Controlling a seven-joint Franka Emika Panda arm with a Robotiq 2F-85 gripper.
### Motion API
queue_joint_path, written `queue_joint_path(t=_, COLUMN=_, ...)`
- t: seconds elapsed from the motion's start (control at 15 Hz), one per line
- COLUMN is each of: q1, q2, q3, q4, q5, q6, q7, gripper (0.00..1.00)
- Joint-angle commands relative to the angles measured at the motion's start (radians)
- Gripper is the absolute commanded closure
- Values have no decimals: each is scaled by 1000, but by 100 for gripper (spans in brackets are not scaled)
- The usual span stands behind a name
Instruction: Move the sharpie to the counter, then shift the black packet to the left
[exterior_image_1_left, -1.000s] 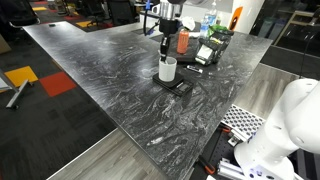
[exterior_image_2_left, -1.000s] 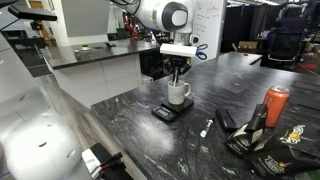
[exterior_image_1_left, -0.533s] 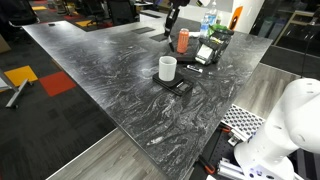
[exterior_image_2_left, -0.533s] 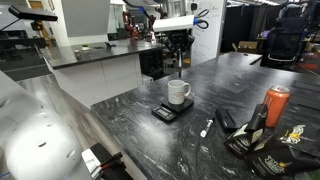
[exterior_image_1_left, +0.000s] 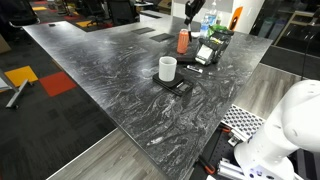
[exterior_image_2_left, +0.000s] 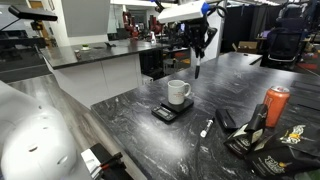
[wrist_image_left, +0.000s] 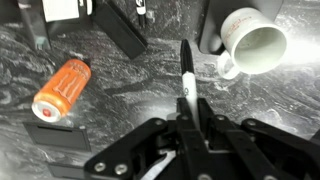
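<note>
One slim dark sharpie (wrist_image_left: 187, 86) is hanging upright in the air, its tip pointing down at the counter (wrist_image_left: 120, 100). The gripper (wrist_image_left: 190, 122) is holding it near its upper end, with both fingers pressed together on the barrel. That pinch near the top is leaving most of the pen free below the fingers, which should make it easy to lay flat.

In an exterior view the sharpie (exterior_image_2_left: 196, 68) is dangling high above the dark, pale-veined counter (exterior_image_2_left: 125, 120), beyond and slightly to one side of the white mug (exterior_image_2_left: 179, 92). The mug is sitting on a small black scale (exterior_image_2_left: 165, 113) and looks empty from the wrist view. The height is probably there to keep the pen clear of the mug's rim while the arm is travelling.

Further out, an orange can (exterior_image_2_left: 274, 104) is standing upright, well apart from the mug. Near it, a black packet (exterior_image_2_left: 285, 136) with a yellow mark is lying at the counter's edge, untouched. The first step looks about half done, because the pen is not yet resting on the counter.
</note>
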Motion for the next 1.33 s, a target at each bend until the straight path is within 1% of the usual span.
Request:
queue_joint_path(t=0.0, q1=-39, q2=90, q3=-88, q4=-26, q5=65, q6=3, q7=-26, gripper=97)
queue_joint_path(t=0.07, q1=-40, q2=126, q3=-119, q4=-29, q5=100, q6=5, q7=-48, gripper=97)
queue_joint_path(t=0.2, q1=-40, q2=197, q3=-157, q4=-23, q5=172, q6=-6, q7=-85, gripper=97)
queue_joint_path(t=0.33, q1=-47, q2=259, q3=-173, q4=-31, q5=227, q6=-19, q7=-117, gripper=97)
queue_joint_path(t=0.4, q1=-51, q2=291, q3=-173, q4=-24, q5=239, q6=-44, q7=-136, gripper=97)
queue_joint_path(t=0.6, q1=-66, q2=387, q3=-153, q4=28, q5=227, q6=-143, q7=-170, gripper=97)
queue_joint_path(t=0.87, q1=-69, q2=472, q3=-111, q4=101, q5=138, q6=-299, q7=-203, gripper=97)
queue_joint_path(t=0.93, q1=-70, q2=482, q3=-101, q4=115, q5=118, q6=-322, q7=-210, gripper=81)
queue_joint_path(t=1.0, q1=-72, q2=486, q3=-93, q4=123, q5=103, q6=-327, q7=-214, gripper=85)
queue_joint_path(t=1.07, q1=-73, q2=493, q3=-86, q4=134, q5=89, q6=-331, q7=-216, gripper=60)
queue_joint_path(t=1.2, q1=-77, q2=494, q3=-78, q4=143, q5=73, q6=-322, q7=-214, gripper=58)
queue_joint_path(t=1.27, q1=-79, q2=490, q3=-75, q4=141, q5=70, q6=-306, q7=-208, gripper=51)
